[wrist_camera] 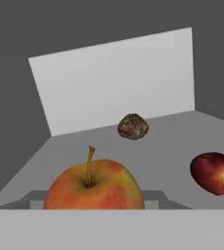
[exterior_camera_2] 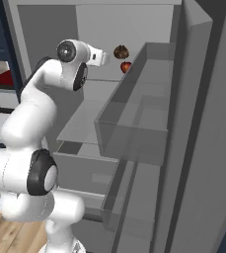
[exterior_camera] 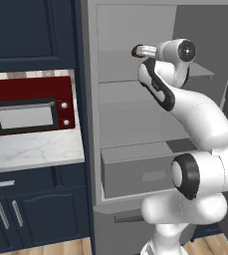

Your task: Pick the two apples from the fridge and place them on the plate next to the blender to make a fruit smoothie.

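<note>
The fridge point(exterior_camera: 90, 99) stands open with my arm reaching onto its upper shelf. In the hand view the orange-yellow apple point(wrist_camera: 94, 185), stem up, sits very close at the bottom centre, right where my fingers meet. My gripper point(exterior_camera: 135, 51) point(exterior_camera_2: 106, 58) is shut on it, and the fingertips are hidden. The red apple point(wrist_camera: 213, 173) point(exterior_camera_2: 126, 66) rests on the same shelf to the right, apart from the gripper. Behind both lies a dark brown lumpy ball point(wrist_camera: 133, 126) point(exterior_camera_2: 121, 52). The plate and the blender are out of view.
A red microwave point(exterior_camera: 31, 105) stands on the marble counter point(exterior_camera: 33, 149) left of the fridge. The wide grey drawer point(exterior_camera: 135, 172) juts out below the shelves. The fridge door with its clear bins point(exterior_camera_2: 134, 131) stands open close on the right.
</note>
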Robot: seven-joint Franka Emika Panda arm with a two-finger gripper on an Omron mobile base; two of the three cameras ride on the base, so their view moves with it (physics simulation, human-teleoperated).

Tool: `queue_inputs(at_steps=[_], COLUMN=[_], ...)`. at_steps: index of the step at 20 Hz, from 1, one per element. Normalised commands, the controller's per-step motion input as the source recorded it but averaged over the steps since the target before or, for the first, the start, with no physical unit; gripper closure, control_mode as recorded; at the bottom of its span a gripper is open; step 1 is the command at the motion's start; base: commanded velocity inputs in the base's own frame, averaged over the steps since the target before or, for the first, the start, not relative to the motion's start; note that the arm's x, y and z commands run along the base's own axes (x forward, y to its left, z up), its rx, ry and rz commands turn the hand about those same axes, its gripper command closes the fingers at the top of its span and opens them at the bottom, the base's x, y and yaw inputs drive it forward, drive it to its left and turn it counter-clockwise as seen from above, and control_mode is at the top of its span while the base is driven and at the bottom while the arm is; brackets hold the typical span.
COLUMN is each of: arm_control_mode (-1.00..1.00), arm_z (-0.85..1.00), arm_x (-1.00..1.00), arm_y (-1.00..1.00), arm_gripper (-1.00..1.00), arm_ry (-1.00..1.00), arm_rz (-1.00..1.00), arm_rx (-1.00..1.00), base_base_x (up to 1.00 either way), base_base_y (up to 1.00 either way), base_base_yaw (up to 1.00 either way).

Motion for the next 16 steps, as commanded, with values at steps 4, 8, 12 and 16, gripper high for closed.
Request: queue_inputs(at_steps=[4, 8, 12, 16], arm_control_mode=[-1.0, -1.0, -1.0, -1.0], arm_z=[0.13, -0.35, -0.96, -1.0], arm_x=[-1.0, -1.0, -1.0, -1.0], arm_y=[-0.38, -0.09, 0.02, 0.01], arm_gripper=[1.0, 1.0, 1.0, 1.0], arm_ry=[0.17, 0.32, 0.38, 0.24], arm_rz=[0.0, 0.0, 0.0, 0.0], arm_rx=[0.0, -0.08, -0.23, -0.13], base_base_x=[0.0, 0.0, 0.0, 0.0], base_base_y=[0.0, 0.0, 0.0, 0.0], base_base_yaw=[0.0, 0.0, 0.0, 0.0])
